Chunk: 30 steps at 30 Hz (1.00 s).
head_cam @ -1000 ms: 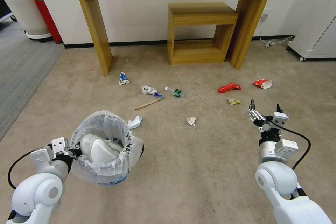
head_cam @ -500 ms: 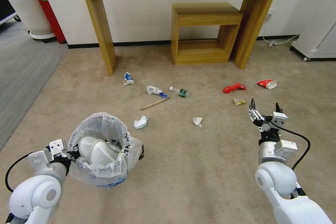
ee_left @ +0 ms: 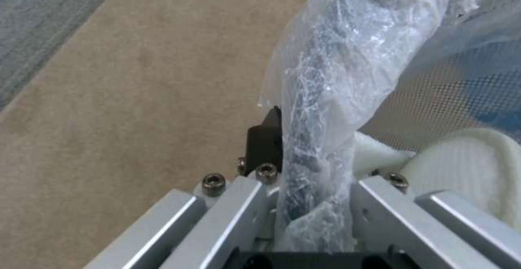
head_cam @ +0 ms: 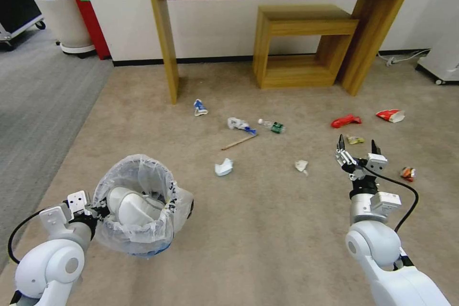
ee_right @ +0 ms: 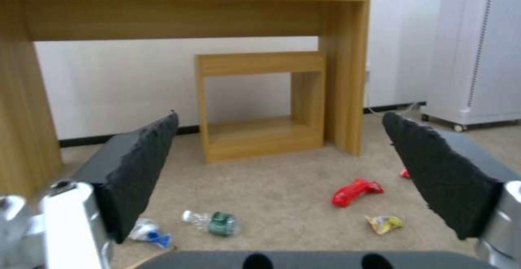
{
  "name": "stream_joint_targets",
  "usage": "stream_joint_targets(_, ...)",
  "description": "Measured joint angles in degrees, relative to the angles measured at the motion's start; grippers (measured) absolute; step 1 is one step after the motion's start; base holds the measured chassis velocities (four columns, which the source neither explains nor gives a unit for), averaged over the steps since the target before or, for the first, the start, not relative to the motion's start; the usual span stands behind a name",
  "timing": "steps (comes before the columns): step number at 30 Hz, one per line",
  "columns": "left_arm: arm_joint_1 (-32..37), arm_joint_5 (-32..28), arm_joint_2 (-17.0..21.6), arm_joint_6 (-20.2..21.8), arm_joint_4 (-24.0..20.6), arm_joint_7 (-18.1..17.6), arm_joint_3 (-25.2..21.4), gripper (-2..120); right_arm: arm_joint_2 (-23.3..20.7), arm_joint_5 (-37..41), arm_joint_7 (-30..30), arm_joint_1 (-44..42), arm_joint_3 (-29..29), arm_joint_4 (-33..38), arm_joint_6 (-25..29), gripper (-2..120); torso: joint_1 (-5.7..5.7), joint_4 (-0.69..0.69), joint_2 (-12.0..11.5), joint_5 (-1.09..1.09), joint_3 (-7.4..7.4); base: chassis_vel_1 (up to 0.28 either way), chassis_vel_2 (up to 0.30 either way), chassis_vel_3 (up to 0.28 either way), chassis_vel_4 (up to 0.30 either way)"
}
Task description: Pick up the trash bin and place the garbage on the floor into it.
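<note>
My left gripper [head_cam: 98,210] pinching bin [head_cam: 138,210] rim through liner, bin held off floor [head_cam: 248,229]. Right gripper [head_cam: 356,146] spread wide, empty, over carpet. Paper wad [head_cam: 301,166] nearest: light, soft; I'd pinch across middle.

The left gripper [ee_left: 304,159] is closed tight on the rim of the trash bin [ee_left: 336,69]. One black finger [ee_left: 265,138] presses against the outside of the crinkly see-through bag over that rim. Inside the trash bin there is soft white stuff [ee_left: 467,159], and a bit of blue shows through the bag. Below lies the floor [ee_left: 125,110], a beige carpet, with a grey carpet [ee_left: 38,29] beside it
</note>
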Motion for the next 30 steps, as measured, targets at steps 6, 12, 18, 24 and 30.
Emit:
stream_joint_targets(6,-0.12,-0.11,0.11,-0.16,0.45,0.04,-0.26,1,0.16,-0.06,-0.06,0.75,-0.99,-0.48,0.08,100,0.0,0.0,0.0,0.08,0.0,0.04,0.04,-0.015,-0.026)
stream_joint_targets(12,-0.87,-0.85,0.64,-0.2,0.8,-0.03,-0.46,1,0.45,-0.27,-0.17,1.54,-1.42,-0.81,0.49,100,0.0,-0.02,0.0,0.07,0.0,-0.02,-0.016,0.009,0.009)
stream_joint_targets(18,-1.55,-1.3,0.57,0.12,1.49,-0.56,-0.28,1,0.45,-0.19,-0.22,1.98,-1.59,-1.31,-0.06,100,0.0,0.0,0.0,0.05,0.0,0.0,0.0,0.0,0.0)
stream_joint_targets(24,-1.43,-1.79,0.65,0.68,1.49,-0.88,-0.21,1,0.51,-0.18,-0.25,1.64,-1.58,-1.14,-0.49,100,0.0,-0.01,0.0,0.05,0.0,0.0,0.0,0.0,0.0)
stream_joint_targets(30,-0.44,-2.71,1.29,1.27,0.38,-0.82,0.05,1,0.53,-0.07,-0.48,0.94,-1.34,-0.38,-0.55,100,0.0,-0.01,0.0,0.05,0.0,0.0,0.0,0.0,0.0)
